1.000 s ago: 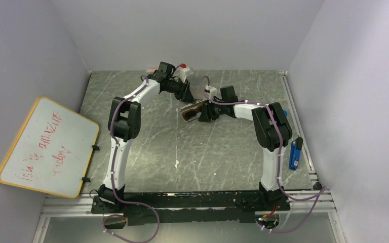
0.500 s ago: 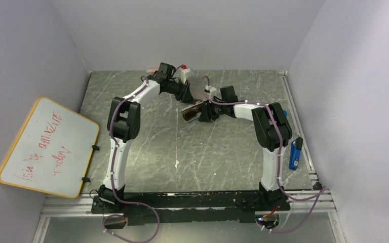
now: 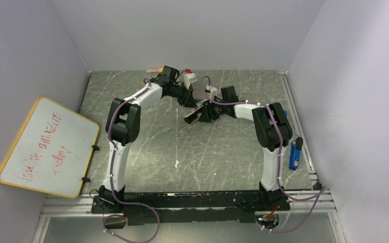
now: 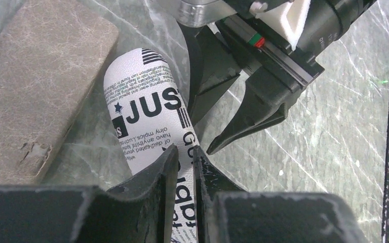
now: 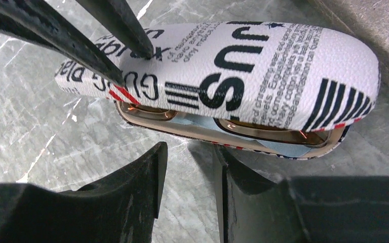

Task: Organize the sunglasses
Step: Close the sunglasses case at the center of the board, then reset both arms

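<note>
Amber-lens sunglasses [image 5: 263, 133] are lying inside a half-open printed case [image 5: 243, 66]. The left gripper [image 4: 185, 151], fingers almost together, is touching its lid; the right gripper [image 5: 190, 152], fingers apart, is facing the opening.

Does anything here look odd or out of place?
Yes: the printed case is not fully shut; the amber sunglasses and a blue cloth peek from the gap. The grey case beside it has a scuffed corner.

The printed case lid [image 5: 243, 66] is hiding most of the amber-lensed sunglasses [image 5: 276, 134]; the picture's left edge is cutting off the grey-brown case [image 4: 35, 86].
</note>
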Robot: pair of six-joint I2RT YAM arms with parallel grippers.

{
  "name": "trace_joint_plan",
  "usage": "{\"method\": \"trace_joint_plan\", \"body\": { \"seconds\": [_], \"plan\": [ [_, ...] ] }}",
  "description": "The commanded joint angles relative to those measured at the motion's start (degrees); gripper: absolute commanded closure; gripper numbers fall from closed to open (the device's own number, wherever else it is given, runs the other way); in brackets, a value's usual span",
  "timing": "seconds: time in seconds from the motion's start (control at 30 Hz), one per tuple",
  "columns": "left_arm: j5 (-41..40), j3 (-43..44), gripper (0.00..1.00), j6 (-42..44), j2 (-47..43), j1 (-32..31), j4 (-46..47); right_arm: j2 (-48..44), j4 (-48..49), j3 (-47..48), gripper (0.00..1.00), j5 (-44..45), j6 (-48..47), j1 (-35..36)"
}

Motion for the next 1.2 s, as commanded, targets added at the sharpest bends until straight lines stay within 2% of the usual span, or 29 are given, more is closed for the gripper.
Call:
{"method": "trace_joint_plan", "body": {
  "seconds": [0.0, 0.4, 0.5, 0.7, 0.93, 1.1, 1.17],
  "plan": [
    [-3.11, -2.63, 0.78, 1.86, 0.58, -2.43, -3.13, 0.06, 2.37, -0.44, 0.57, -0.93, -0.91, -0.13],
    [-4.87, -3.63, 0.78, 2.22, 0.72, -2.48, -2.8, -2.44, 2.09, -1.01, 0.57, -2.42, -1.47, -0.67],
    [-5.16, -2.76, 0.73, 2.73, -1.28, -2.39, -3.68, -6.0, -1.43, -0.63, 0.57, -3.36, -4.31, -1.37],
    [-8.77, -3.15, 0.56, 3.22, -8.37, -2.45, -3.53, -17.75, -9.54, -1.64, 0.52, -5.23, -12.17, -2.91],
    [-16.2, -9.83, 0.29, 4.92, -15.97, -3.67, -0.06, -27.99, -15.28, -4.13, 0.4, -1.98, -18.97, -3.01],
    [-16.53, -16.77, 0.22, 6.72, -21.33, -5.91, 0.98, -31.13, -16.15, -5.85, 0.38, 1.96, -20.98, -3.04],
    [-19.39, -20.61, 0.08, 7.78, -24.41, -7.79, 1.65, -32.75, -17.64, -6.23, 0.33, 2.82, -22.29, -3.01]
  ]
}}
